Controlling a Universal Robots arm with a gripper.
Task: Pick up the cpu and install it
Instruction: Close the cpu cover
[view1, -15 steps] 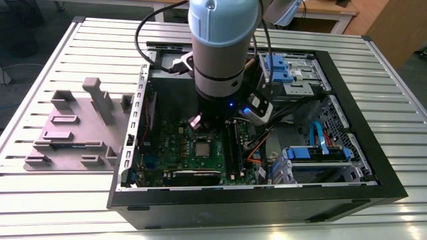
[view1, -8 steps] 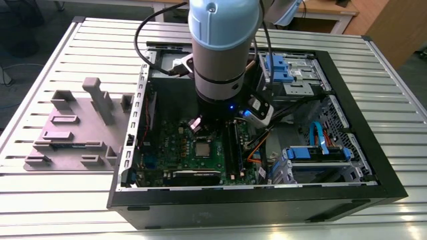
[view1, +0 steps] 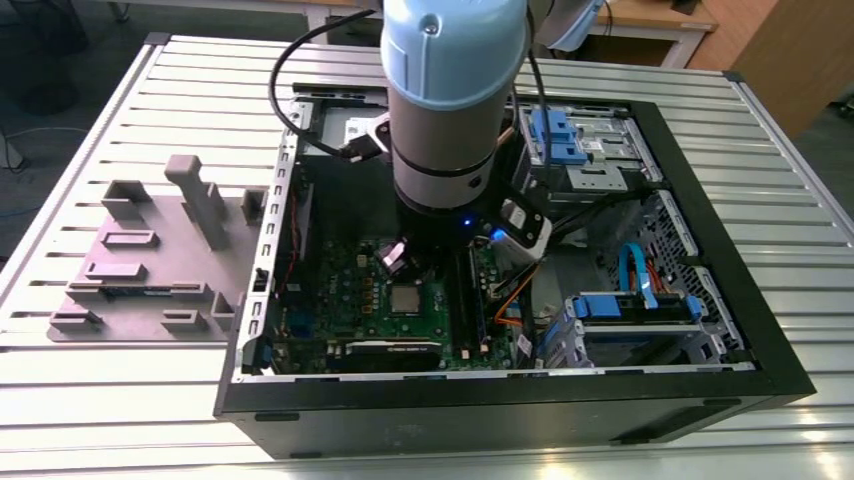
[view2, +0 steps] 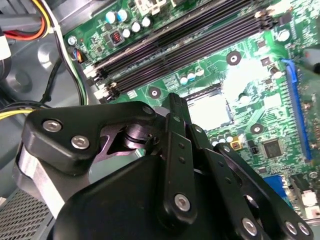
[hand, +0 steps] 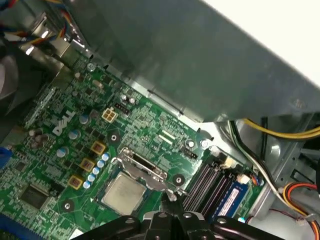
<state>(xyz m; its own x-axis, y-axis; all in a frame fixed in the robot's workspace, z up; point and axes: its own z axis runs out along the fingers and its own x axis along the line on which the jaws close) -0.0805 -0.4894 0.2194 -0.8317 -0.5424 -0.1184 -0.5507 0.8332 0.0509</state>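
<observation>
Gripper: the gripper (view2: 173, 107) hangs from the arm (view1: 447, 90) inside the open computer case (view1: 747, 375), just above the motherboard (view1: 340, 295). Its tips also show in the first wrist view (hand: 167, 196).
Finger state: in the second wrist view the two fingers (view2: 176, 130) meet in one narrow edge. They are together, with nothing between them.
Contact: the tips sit just beside the socket. I cannot tell whether they touch the board.
Cpu: the cpu (view1: 404, 297) lies flat in the socket a little below the centre of the exterior view, apart from the gripper. Its pale metal top is uncovered in both wrist views (view2: 210, 107) (hand: 122, 192).
Socket frame: a hinged metal frame (hand: 144, 167) lies just beside the cpu.
Hidden: in the exterior view the arm covers the gripper's fingers and the upper part of the motherboard. The gripper's black body blocks the board nearest the camera in the second wrist view.
Counts: one arm, one gripper, one cpu, four long dark memory slots (view2: 175, 47), and one grey holder plate (view1: 134, 265) at the exterior view's left, on the slatted table (view1: 80, 130).
</observation>
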